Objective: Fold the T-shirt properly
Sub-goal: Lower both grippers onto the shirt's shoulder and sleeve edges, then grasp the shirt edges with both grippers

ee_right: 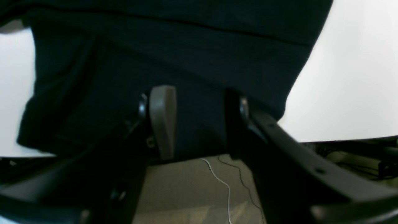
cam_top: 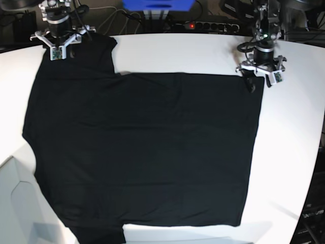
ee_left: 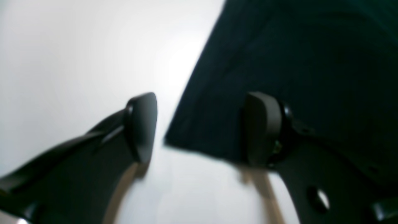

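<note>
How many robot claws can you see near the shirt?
2. The right gripper is at the table's far left corner, over the T-shirt's sleeve. The left gripper is at the far right, by the shirt's corner. Both are open.

Both arms were mostly black up top with silvery-grey bracket pieces splaying out like little wings near the wrists, going by the base view. The left gripper (cam_top: 258, 81) had a small green board stuck on one bracket, and so did the right gripper (cam_top: 61, 50). Black cables looped around both wrists. Close up, the left gripper's (ee_left: 199, 127) fingers (ee_left: 141, 124) were matte black, flat rounded paddles on curved black links, one link with a round hole through it. The right gripper (ee_right: 197, 121) had one pad (ee_right: 163, 119) looking greyish, with shiny pivot bolts beside each finger.
</note>
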### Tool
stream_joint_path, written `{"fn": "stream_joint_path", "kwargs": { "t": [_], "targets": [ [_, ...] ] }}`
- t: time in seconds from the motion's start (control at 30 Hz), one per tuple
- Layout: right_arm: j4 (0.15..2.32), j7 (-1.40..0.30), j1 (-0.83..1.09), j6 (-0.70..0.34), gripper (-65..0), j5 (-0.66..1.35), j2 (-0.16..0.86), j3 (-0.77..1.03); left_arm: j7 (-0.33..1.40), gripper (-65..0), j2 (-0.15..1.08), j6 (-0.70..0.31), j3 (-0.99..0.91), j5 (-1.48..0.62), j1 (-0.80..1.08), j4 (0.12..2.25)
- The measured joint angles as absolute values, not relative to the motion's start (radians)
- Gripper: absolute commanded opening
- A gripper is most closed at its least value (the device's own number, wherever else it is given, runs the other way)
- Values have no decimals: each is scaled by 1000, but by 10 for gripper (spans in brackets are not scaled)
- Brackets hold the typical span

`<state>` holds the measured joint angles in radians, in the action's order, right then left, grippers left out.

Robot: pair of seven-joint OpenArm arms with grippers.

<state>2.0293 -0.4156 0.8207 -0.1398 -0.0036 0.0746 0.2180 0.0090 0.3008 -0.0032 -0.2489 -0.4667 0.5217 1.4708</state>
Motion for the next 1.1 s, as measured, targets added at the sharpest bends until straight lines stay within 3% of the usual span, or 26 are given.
{"fn": "stream_joint_path", "kwargs": {
  "t": [0.17, 0.53, 0.77, 1.1],
  "targets": [
    [2029, -416, 822, -140, -389, -4, 75, 218, -20, -261, 302, -4, -237, -466, 524, 1454],
    [2028, -411, 789, -143, -366, -1, 75, 252, -35, -650, 302, -3, -240, -473, 552, 1455],
    [2024, -416, 725, -162, -358, -1, 75, 393, -15, -649, 302, -3, -245, -476, 553, 1471],
    [1977, -704, 449, -660, -358, -4, 49, 686, -11, -649, 302, -7, -246, -476, 568, 1482]
  ]
}}
